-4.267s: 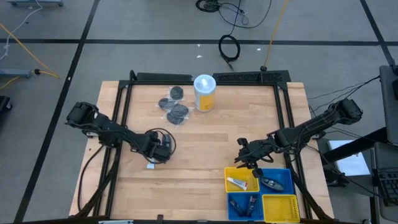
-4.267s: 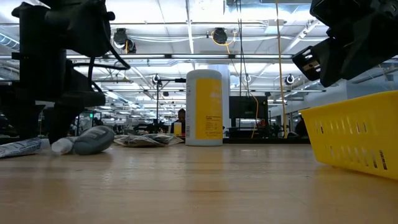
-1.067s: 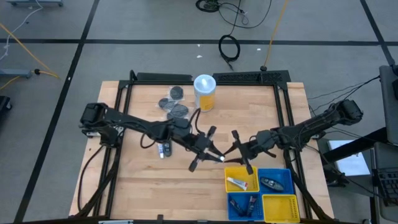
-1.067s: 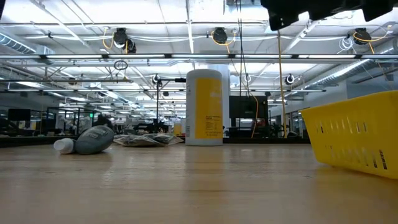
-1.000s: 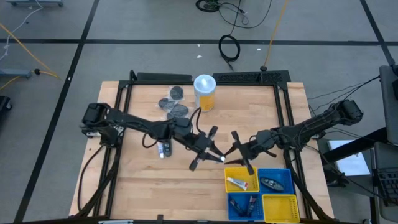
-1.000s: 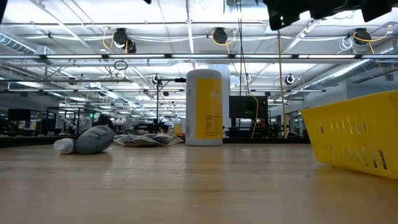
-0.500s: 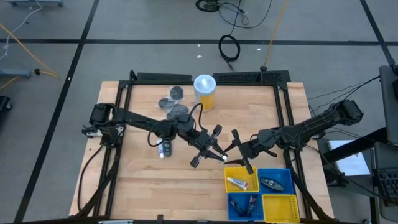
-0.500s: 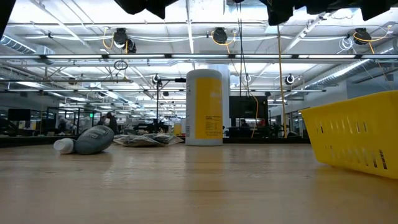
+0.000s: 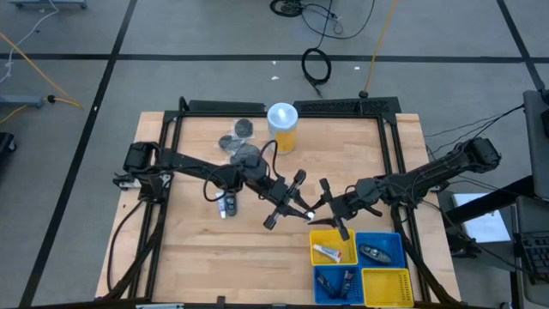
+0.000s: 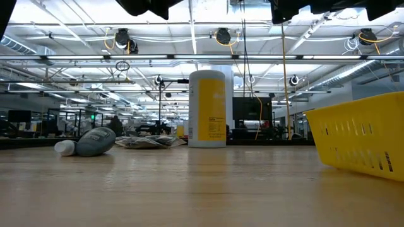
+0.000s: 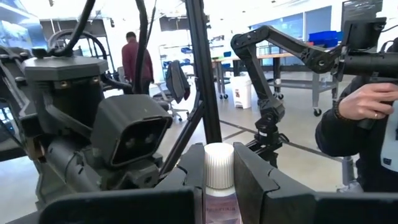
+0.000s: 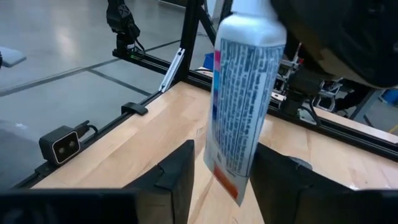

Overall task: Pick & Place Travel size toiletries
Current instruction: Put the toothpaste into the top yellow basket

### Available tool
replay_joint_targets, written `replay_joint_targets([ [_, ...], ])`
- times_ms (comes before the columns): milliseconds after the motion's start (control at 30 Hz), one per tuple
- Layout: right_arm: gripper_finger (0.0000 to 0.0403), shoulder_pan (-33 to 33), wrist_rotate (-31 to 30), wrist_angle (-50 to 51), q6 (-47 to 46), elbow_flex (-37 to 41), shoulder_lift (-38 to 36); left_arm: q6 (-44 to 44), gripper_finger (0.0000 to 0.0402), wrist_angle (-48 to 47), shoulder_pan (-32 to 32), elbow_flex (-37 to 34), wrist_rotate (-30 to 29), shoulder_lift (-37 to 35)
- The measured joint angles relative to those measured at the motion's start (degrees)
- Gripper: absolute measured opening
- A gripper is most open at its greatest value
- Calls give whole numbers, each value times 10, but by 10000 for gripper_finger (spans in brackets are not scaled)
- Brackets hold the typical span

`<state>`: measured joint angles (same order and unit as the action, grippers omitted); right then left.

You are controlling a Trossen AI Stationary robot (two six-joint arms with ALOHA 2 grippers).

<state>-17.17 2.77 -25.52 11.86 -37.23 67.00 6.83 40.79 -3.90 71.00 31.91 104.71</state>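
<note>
- We see the left gripper (image 9: 302, 211) up in the air over the middle of the table (image 9: 197, 257).
- Its fingers (image 11: 258, 171) are squeezed tight on a small white tube (image 9: 307, 215), cap (image 11: 218, 165) sticking out past them.
- The right gripper (image 9: 324, 206) meets it at 3 o'clock, just above the yellow bin (image 9: 319, 237).
- The flat end of the tube hangs between the right fingers (image 12: 176, 174). They sit a little apart, and we cannot tell if they touch it.
- More toiletries wait on the wood: a grey tube (image 10: 88, 142) at 9 o'clock of the left gripper, and flat grey packets (image 9: 240, 148) at 11 o'clock of it, next to the tall can (image 9: 282, 127).
- Another white tube (image 9: 325, 252) lies in the yellow bin, and a dark item (image 9: 374, 252) lies in the blue bin (image 9: 396, 243) beside it.
- A person (image 11: 132, 61) stands far back in the room.
</note>
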Motion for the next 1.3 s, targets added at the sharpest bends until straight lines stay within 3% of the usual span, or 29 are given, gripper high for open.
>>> replay_joint_targets([
  [200, 109, 0, -2, 0, 13, 0, 0, 3, 37, 10, 0, 0, 0, 0],
  [533, 11, 0, -12, 4, 14, 0, 0, 4, 37, 13, 6, 0, 3, 0],
  [800, 3, 0, -13, 16, 14, 0, -1, -2, 42, 10, 15, 0, 5, 0],
  [1167, 1, -1, -8, 41, 1, 0, 0, -10, 163, 7, 22, 0, -30, -8],
  [1300, 1, -1, -8, 49, -11, 0, 0, -30, 188, -31, 31, 0, -53, -30],
])
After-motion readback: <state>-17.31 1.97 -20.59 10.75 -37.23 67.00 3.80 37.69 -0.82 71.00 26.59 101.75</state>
